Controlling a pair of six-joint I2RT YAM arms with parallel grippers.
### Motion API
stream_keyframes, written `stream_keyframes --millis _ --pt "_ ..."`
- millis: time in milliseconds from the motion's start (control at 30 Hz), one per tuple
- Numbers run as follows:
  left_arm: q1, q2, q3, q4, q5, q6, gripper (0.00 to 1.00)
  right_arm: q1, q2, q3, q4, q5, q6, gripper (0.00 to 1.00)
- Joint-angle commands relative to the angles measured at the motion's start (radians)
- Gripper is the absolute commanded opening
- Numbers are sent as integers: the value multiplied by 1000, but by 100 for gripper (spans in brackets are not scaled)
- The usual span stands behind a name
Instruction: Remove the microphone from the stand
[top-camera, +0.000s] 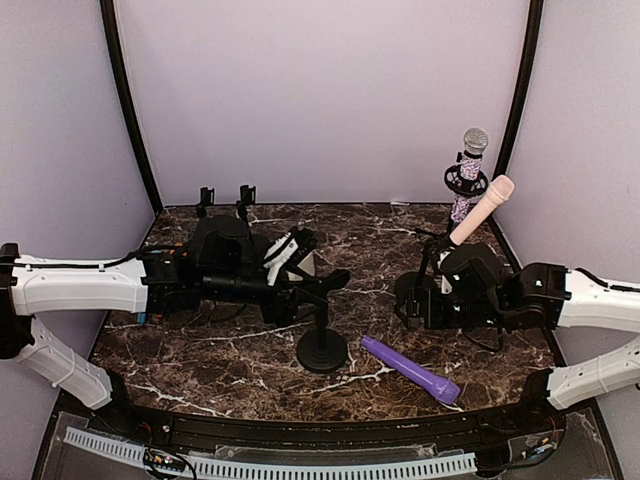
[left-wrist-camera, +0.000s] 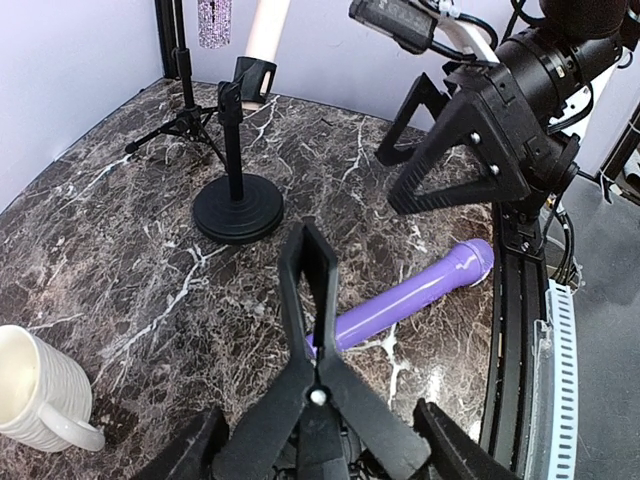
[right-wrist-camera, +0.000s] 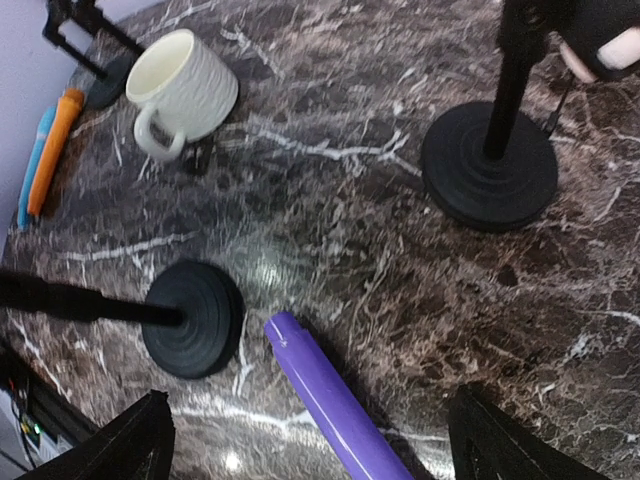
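Note:
A purple microphone (top-camera: 410, 368) lies flat on the marble table, to the right of a black round-base stand (top-camera: 322, 350). It also shows in the left wrist view (left-wrist-camera: 410, 295) and the right wrist view (right-wrist-camera: 330, 410). The stand's clip (left-wrist-camera: 310, 300) is empty and stands upright between the fingers of my left gripper (left-wrist-camera: 320, 440), which is open around the stand's top (top-camera: 318, 290). My right gripper (right-wrist-camera: 315, 435) is open and empty, hovering above the purple microphone's end; it sits near the right-hand stand (top-camera: 415, 305).
A pink microphone (top-camera: 482, 210) sits on a second round-base stand (right-wrist-camera: 490, 165). A sparkly microphone (top-camera: 470, 160) is on a tripod at the back right. A white mug (right-wrist-camera: 185, 85) stands behind the left gripper. Orange and blue markers (right-wrist-camera: 50, 150) lie at the far left.

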Motion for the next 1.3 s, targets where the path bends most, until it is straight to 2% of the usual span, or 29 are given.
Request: stream_keyframes --millis 0,100,233,467,633,1067,1200,1267 --pt "-4 -5 -38 39 3 -20 68 -2 24 -50 -48 -206 -71 96" --pt "-3 -13 -93 112 -3 -68 75 12 72 -74 -40 -294 -127 95" --pt "-4 -35 -196 251 -17 -118 80 74 153 -81 -28 -318 -164 94" --pt "-4 -2 -334 511 -15 -173 80 190 256 -74 33 -330 -177 93" --pt "-7 56 -363 634 -43 -187 80 236 323 -77 71 -299 -155 91" --pt "-39 202 -363 802 -159 -159 79 251 461 -73 60 -127 -57 45" --pt "-50 238 -343 805 -234 -144 79 251 485 -72 65 -94 -26 33" --pt "-58 258 -333 804 -313 -124 77 251 485 -74 72 -84 -12 29"
